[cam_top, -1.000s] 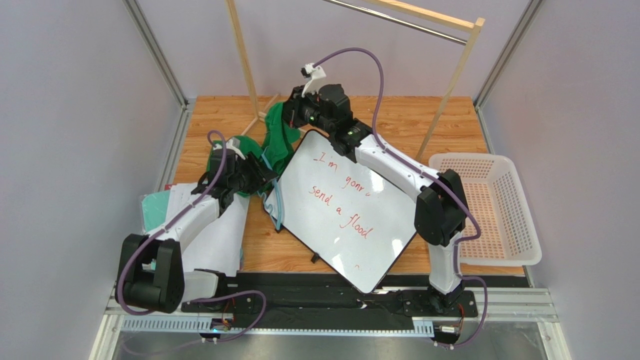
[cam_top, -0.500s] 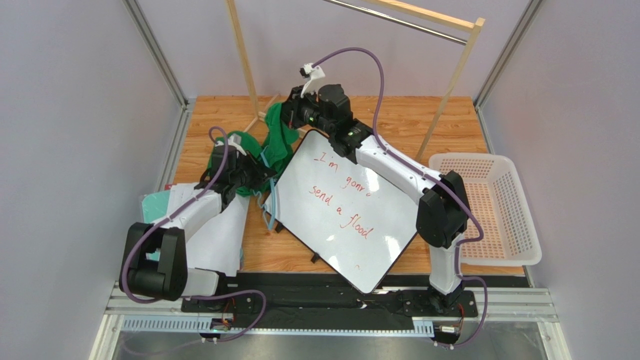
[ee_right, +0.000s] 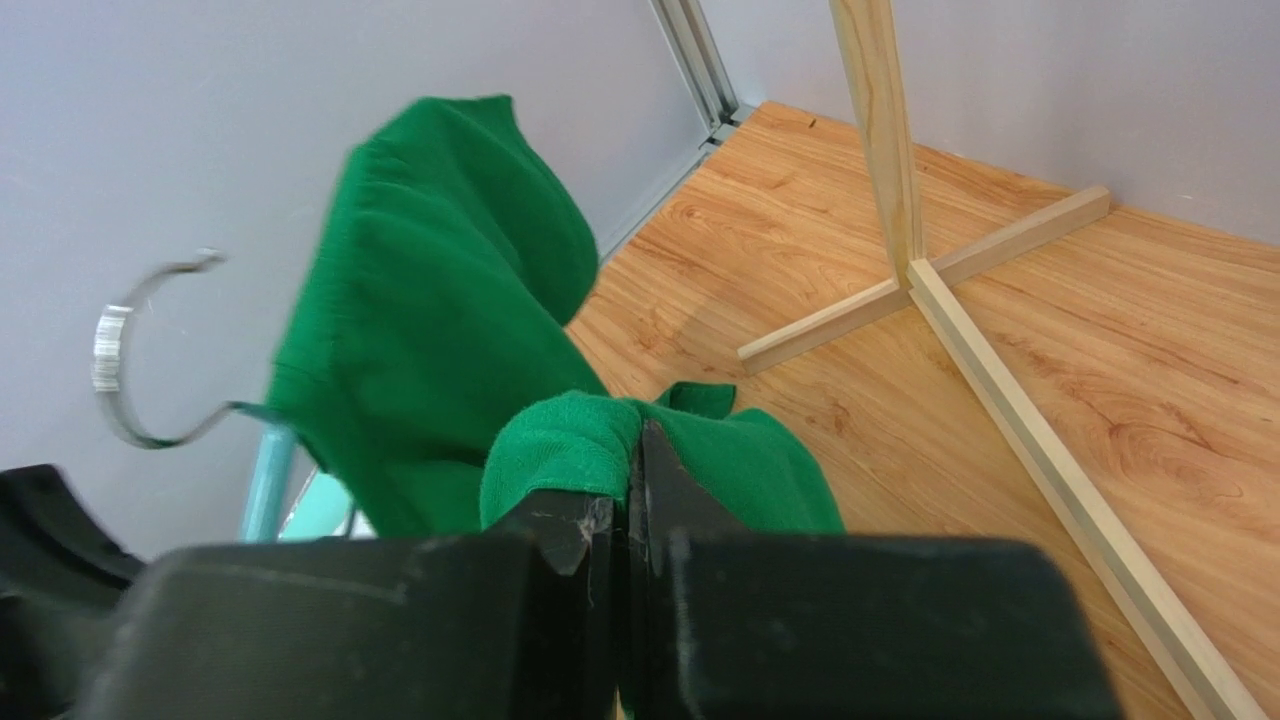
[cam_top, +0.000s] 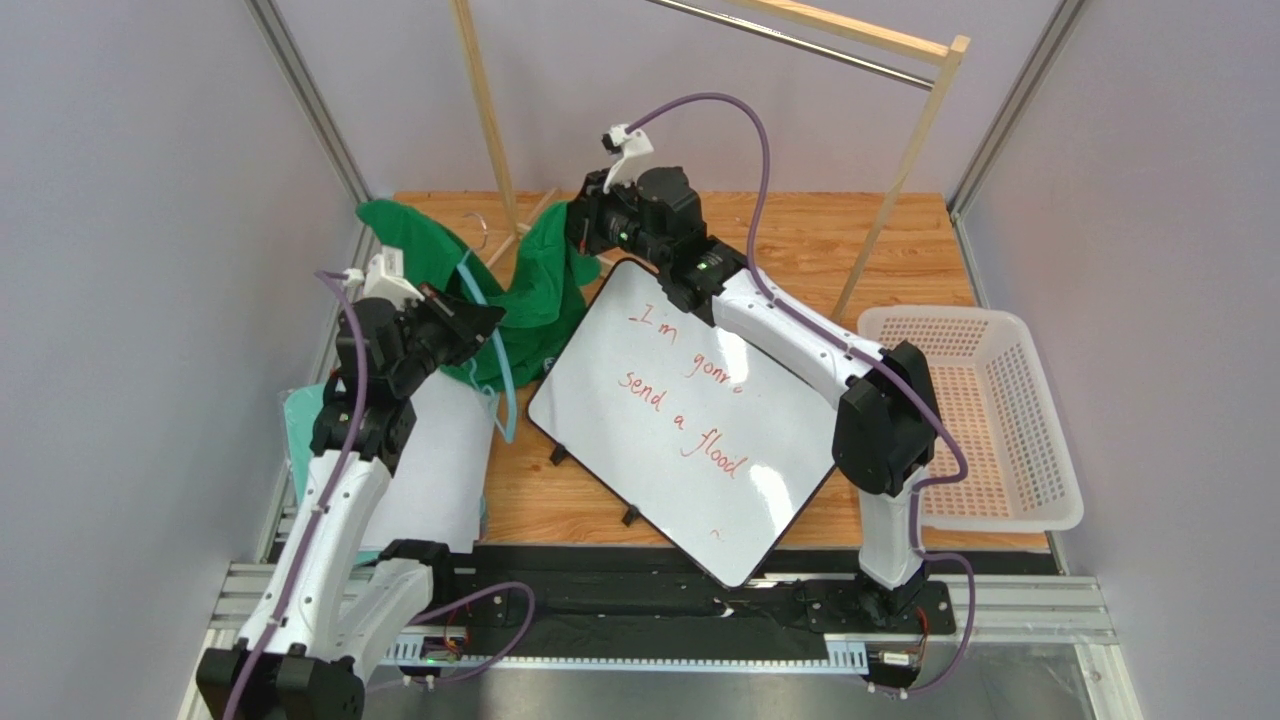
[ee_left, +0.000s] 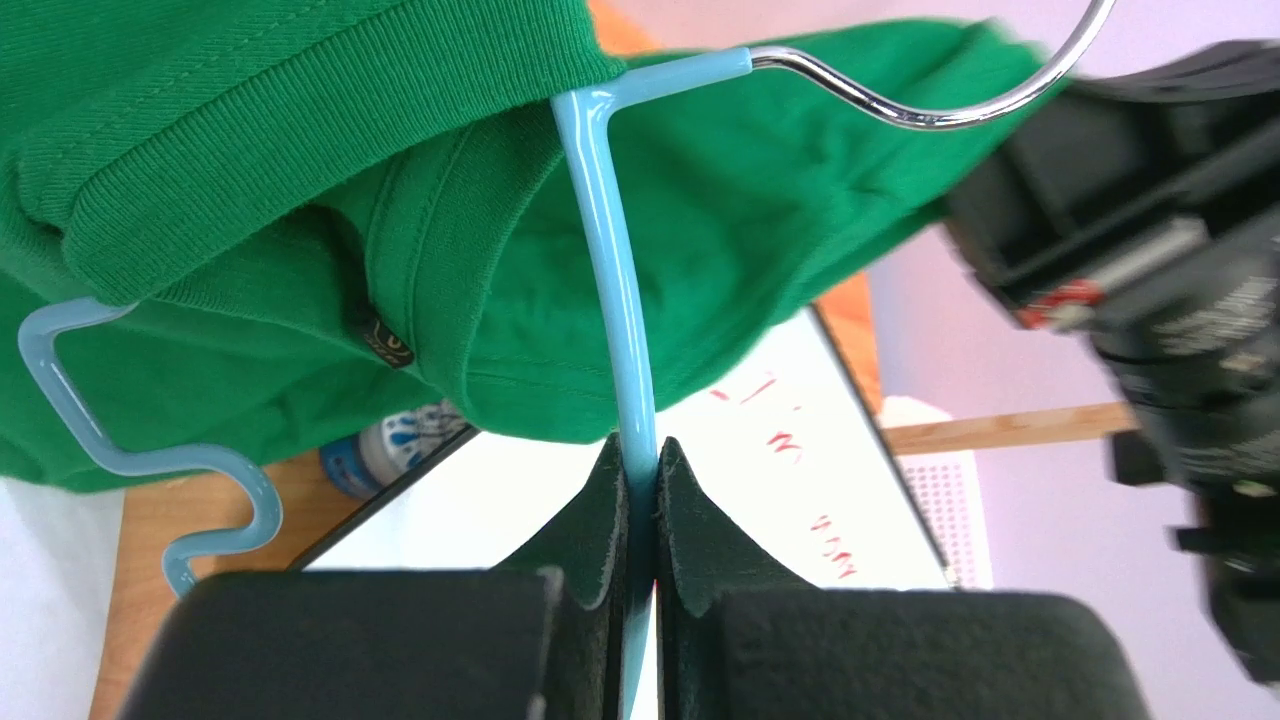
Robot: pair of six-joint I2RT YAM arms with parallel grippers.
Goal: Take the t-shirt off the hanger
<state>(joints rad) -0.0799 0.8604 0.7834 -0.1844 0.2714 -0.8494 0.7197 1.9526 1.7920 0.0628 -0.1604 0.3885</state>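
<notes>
The left gripper (ee_left: 639,488) is clamped on a light-blue bar of the hanger (ee_left: 604,255), holding it above the far-left counter (cam_top: 819,225). The bar runs straight away from the gripper to the metal hook. The green t-shirt (cam_top: 534,308) drapes from the hanger toward the right gripper (ee_right: 634,473), which is closed on a fold of cloth farther back.

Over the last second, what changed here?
The left tool closed on the hanger and lifted it up and left, dragging the t-shirt along. The right tool stayed clamped on the t-shirt; the whiteboard did not move.
</notes>
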